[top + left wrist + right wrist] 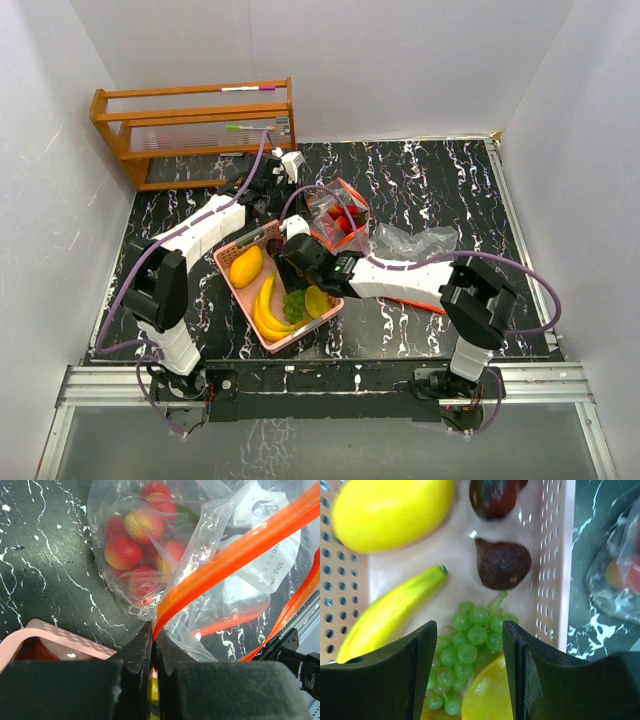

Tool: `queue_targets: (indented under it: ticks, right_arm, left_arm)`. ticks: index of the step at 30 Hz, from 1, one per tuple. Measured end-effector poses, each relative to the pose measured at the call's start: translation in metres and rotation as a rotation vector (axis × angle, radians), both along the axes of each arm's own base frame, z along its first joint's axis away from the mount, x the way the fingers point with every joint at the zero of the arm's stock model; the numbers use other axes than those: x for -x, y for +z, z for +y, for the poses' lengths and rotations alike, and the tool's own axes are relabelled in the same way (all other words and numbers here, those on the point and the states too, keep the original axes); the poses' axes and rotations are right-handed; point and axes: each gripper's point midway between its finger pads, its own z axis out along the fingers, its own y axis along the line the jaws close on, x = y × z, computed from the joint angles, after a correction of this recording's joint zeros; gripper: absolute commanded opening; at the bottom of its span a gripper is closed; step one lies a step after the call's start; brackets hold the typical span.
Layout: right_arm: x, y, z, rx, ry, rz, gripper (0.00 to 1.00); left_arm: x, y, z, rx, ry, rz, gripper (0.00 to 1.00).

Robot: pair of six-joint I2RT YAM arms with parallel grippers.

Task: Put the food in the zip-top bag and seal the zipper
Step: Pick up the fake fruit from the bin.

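Left pincer (151, 630) pinches the orange zipper (225, 560). Right pincer (470, 630) hangs wide open over grapes (451, 680), banana (390, 611) at ten o'clock.

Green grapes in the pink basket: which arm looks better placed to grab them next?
Right. The right gripper hangs open directly over the grapes in the basket. The left gripper is shut on the orange zipper strip of the bag, so it's busy.
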Motion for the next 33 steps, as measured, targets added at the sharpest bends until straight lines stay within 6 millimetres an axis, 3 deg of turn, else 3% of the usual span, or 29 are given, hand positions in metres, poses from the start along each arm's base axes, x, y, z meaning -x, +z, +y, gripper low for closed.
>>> queue_targets:
  ticks: [13,14,17,20,27,33]
  right_arm:
    - [0.023,-0.069,-0.009,0.126,-0.01,0.175,0.64]
    - [0.023,-0.072,-0.009,0.128,-0.012,0.178,0.6]
    - [0.024,-0.073,-0.007,0.127,-0.015,0.178,0.38]
    - [0.022,-0.072,-0.008,0.127,-0.032,0.17,0.27]
    - [0.023,-0.042,-0.007,0.089,-0.024,0.118,0.23]
    - [0.023,0.029,-0.006,-0.044,0.008,0.023,0.23]
  left_arm:
    - [0.0,0.0,0.0,0.002,-0.001,0.002,0.0]
    - [0.001,0.0,0.0,0.002,-0.001,0.003,0.0]
    - [0.0,0.0,0.0,0.002,-0.001,0.002,0.0]
    - [0.001,0.0,0.0,0.002,-0.001,0.003,0.0]
    - [0.001,0.0,-0.001,0.004,-0.003,0.003,0.0]
    - [0.001,0.0,-0.001,0.005,-0.003,0.004,0.0]
